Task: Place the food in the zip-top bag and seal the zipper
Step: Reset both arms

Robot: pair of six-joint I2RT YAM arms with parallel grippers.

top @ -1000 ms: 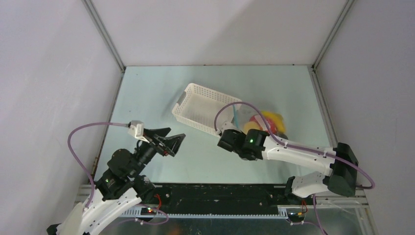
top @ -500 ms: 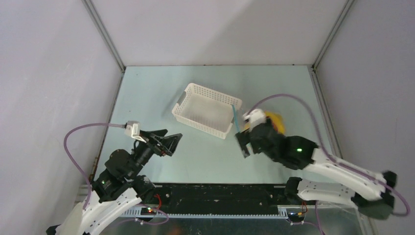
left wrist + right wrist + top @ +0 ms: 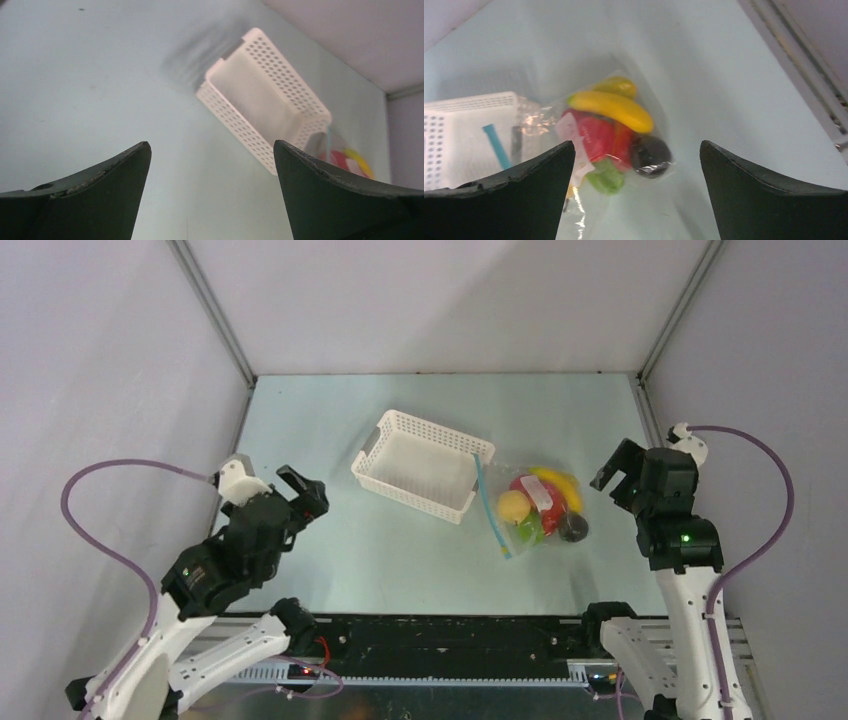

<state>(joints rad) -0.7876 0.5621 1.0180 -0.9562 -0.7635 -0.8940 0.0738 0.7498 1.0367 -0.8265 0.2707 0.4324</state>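
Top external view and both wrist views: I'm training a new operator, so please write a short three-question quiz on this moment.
1. True or false: the white slotted plastic basket holds no toy food.
2. Where is the yellow plastic toy banana? A: inside the clear crinkly zip-top bag; B: in the basket; C: on the bare table.
3. Fill in: the left gripper and right gripper both stand ____.
Key: 1 true; 2 A; 3 open.

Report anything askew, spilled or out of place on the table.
Nothing spilled: the toy food all sits inside the zip-top bag. Only oddity: the white basket lies diagonal to the table edges, with the bag's blue zipper strip against its right end.
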